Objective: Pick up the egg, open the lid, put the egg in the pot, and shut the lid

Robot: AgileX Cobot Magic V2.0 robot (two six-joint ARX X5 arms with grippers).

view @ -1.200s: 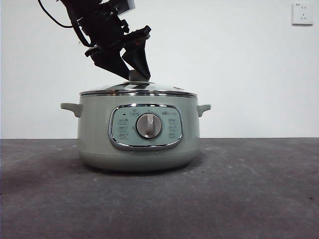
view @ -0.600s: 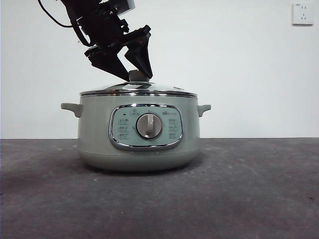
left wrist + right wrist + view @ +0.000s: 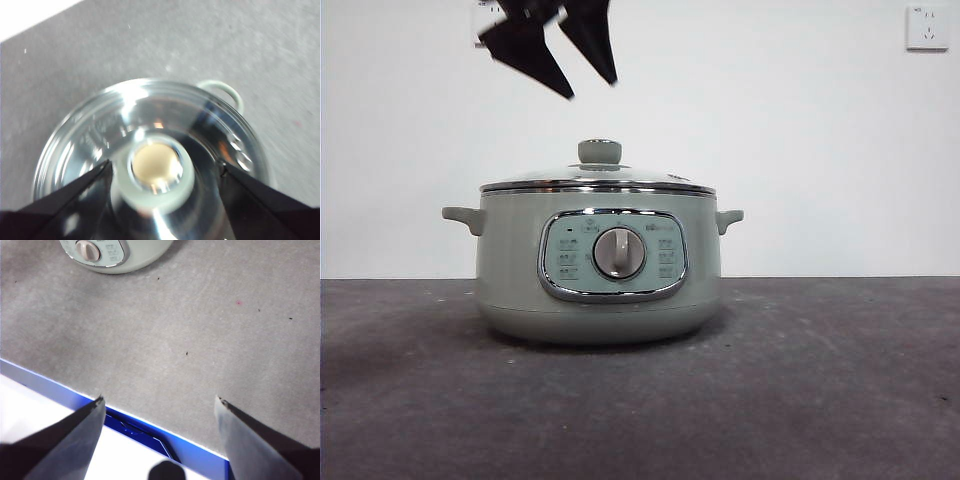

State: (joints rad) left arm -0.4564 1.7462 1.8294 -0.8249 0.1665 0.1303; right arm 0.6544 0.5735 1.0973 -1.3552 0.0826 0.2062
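The left gripper is hanging above the pot with its two black fingers spread apart and holding nothing. A second ago those fingers were straddling the knob; half a second ago they were opening around it; now they are well clear of it, high near the top edge of the front view. In the left wrist view the gripper is looking down on the lid at a slant, with the pale green knob centred between the open fingers but not touched by them.

The lid is sitting flat on the pot, its steel rim level all round. That suggests the lid has just been released and closed. The egg is not showing anywhere on the worktop; it is probably inside the pot, though the glare on the glass is hiding the inside. By that reading the task is at or near its end, with the arm pulling away.

The right gripper is waiting over the near edge of the worktop, fingers apart and empty, well away from the pot.

The worktop is a dark grey, slightly speckled mat. Behind it a plain white wall is carrying a socket at the upper right.
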